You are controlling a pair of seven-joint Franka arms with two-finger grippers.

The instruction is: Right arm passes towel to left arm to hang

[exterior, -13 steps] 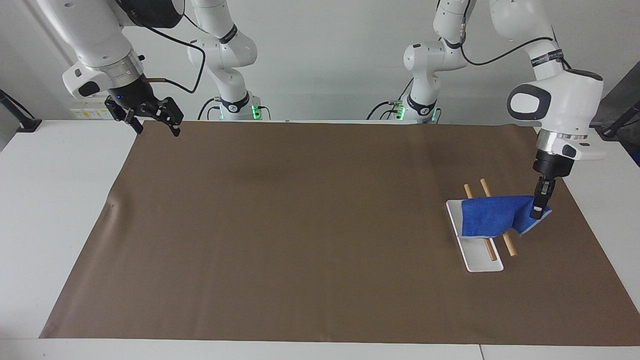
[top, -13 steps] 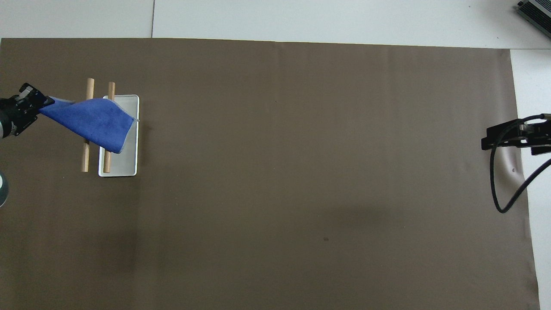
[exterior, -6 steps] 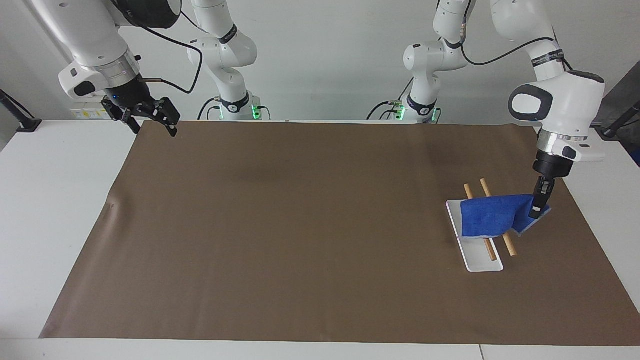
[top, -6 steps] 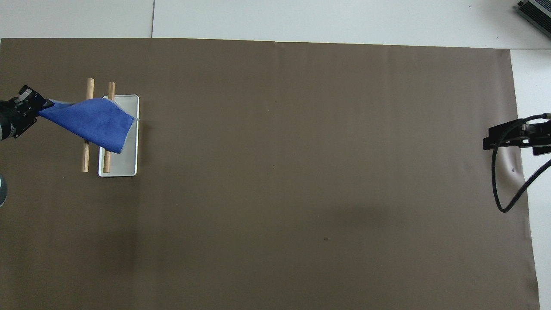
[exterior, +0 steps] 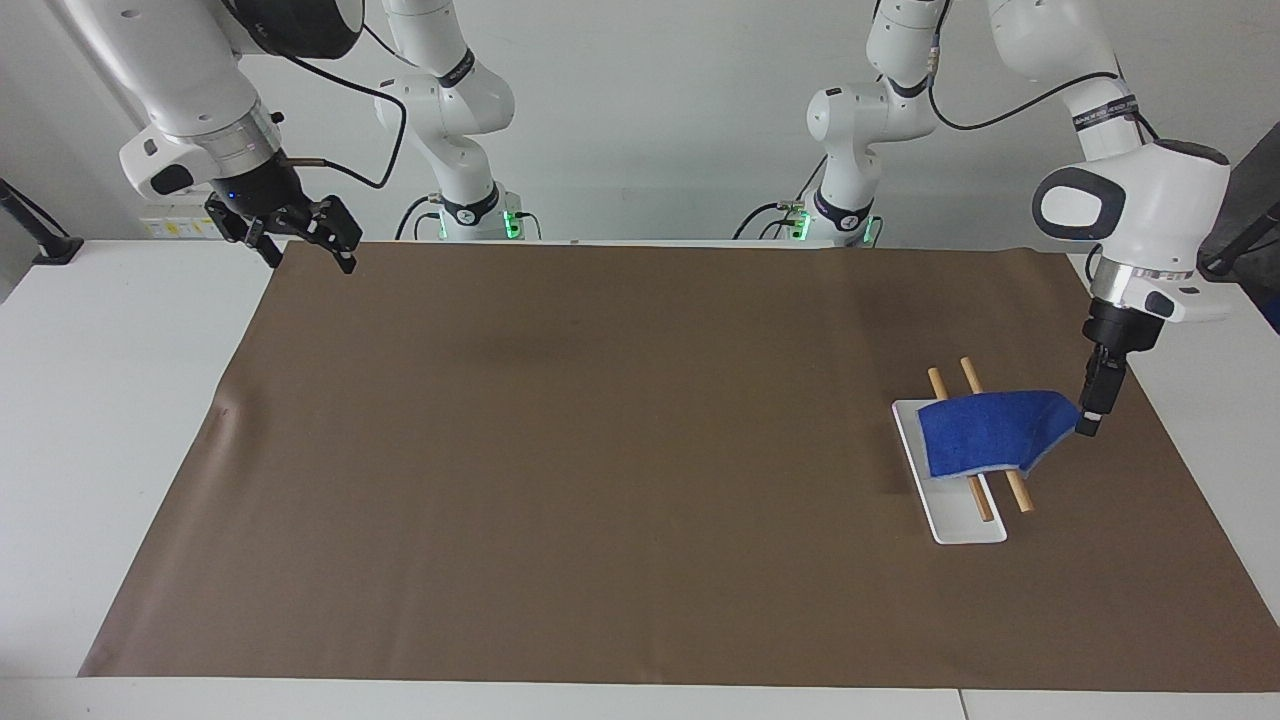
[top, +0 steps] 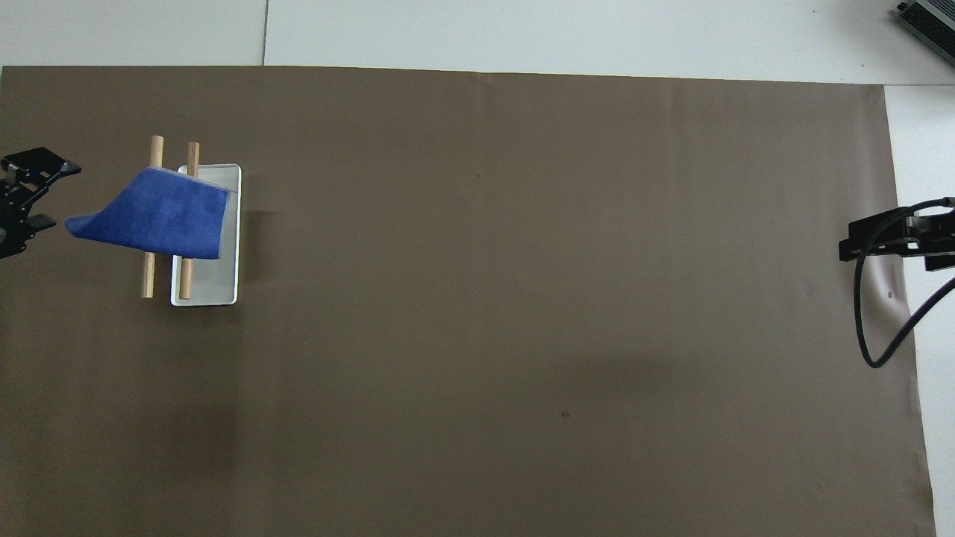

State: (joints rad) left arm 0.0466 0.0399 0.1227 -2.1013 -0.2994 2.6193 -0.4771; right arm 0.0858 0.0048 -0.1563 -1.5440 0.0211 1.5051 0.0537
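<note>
The blue towel (exterior: 985, 435) (top: 153, 218) lies draped over the two wooden rods (exterior: 1020, 495) (top: 149, 280) of a small rack. One corner of it sticks out past the rods toward the left arm's end of the table. My left gripper (exterior: 1092, 412) (top: 56, 195) hangs open just beside that corner, apart from the cloth and holding nothing. My right gripper (exterior: 311, 260) (top: 880, 242) waits open and empty over the mat's edge at the right arm's end, with its black cable looping to the wrist.
The rack stands on a white rectangular base (exterior: 965, 525) (top: 216, 291). A brown mat (exterior: 600, 450) (top: 522, 298) covers most of the white table. Both arm bases stand at the robots' edge of the table.
My left gripper opened, let go of the towel's corner and drew back a little toward its end of the table. The freed corner still sticks out. The right arm barely moved.
</note>
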